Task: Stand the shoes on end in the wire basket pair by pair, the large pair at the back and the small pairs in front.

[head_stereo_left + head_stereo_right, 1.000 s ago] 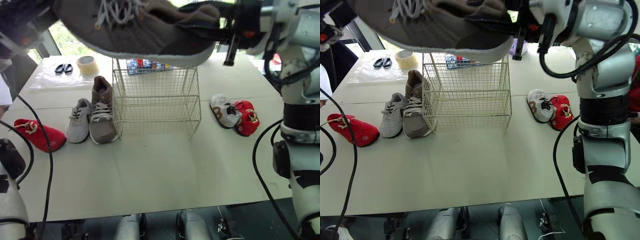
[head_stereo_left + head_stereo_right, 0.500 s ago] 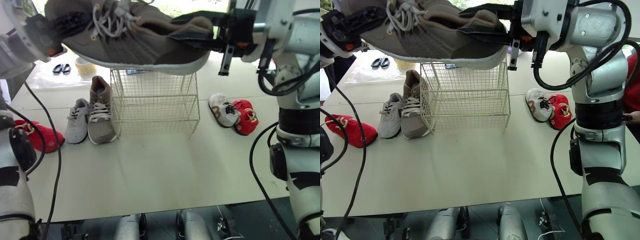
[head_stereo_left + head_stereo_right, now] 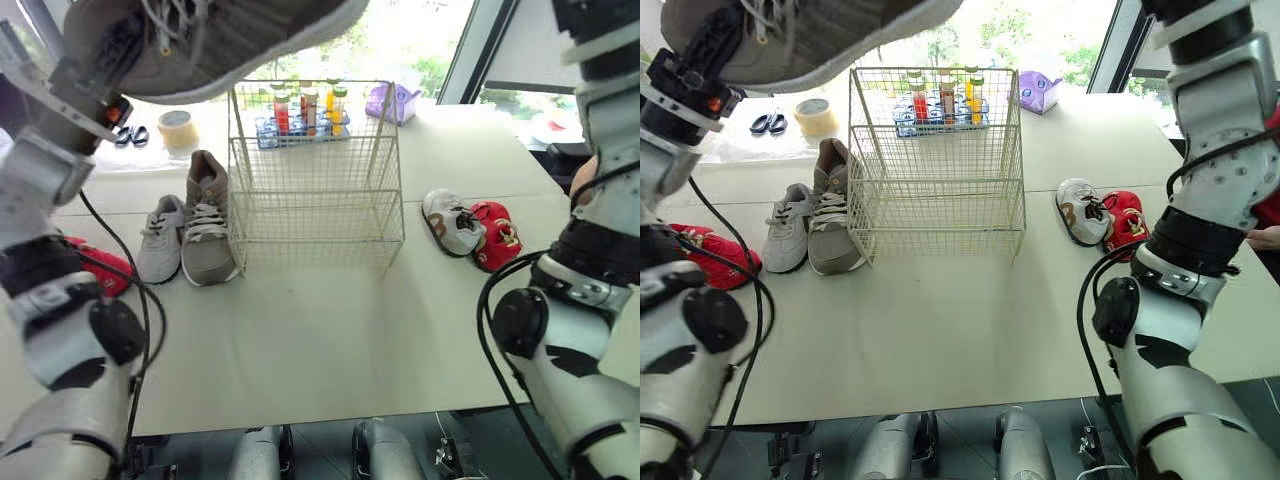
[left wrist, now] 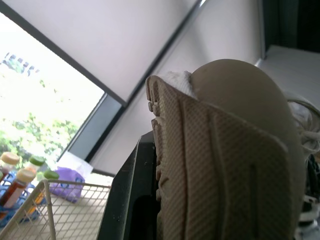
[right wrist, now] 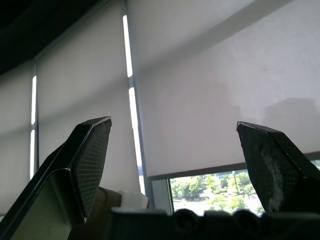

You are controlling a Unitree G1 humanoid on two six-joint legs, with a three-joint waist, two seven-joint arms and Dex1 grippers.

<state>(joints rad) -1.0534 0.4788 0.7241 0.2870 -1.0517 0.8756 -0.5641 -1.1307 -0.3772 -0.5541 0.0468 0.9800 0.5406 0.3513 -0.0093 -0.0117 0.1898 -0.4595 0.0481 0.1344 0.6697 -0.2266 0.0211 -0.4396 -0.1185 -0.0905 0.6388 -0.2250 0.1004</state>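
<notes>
- Left jaws clamp one end of the large grey-brown lace-up sneaker (image 3: pixel 240 40), held high, long axis near level, above and left of the empty cream wire basket (image 3: pixel 310 215)
- Right jaws gape wide, holding nothing
- Next, likely: upend it into the basket's back

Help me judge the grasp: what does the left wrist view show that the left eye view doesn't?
Left wrist view: the ribbed sole of the held large taupe sneaker against a black finger of the left tool. Left eye view: the white table with the matching taupe sneaker, a small grey sneaker, a small white shoe and a small red shoe. Shared: the held sneaker, the cream wire basket and the rack of coloured tubes.
</notes>
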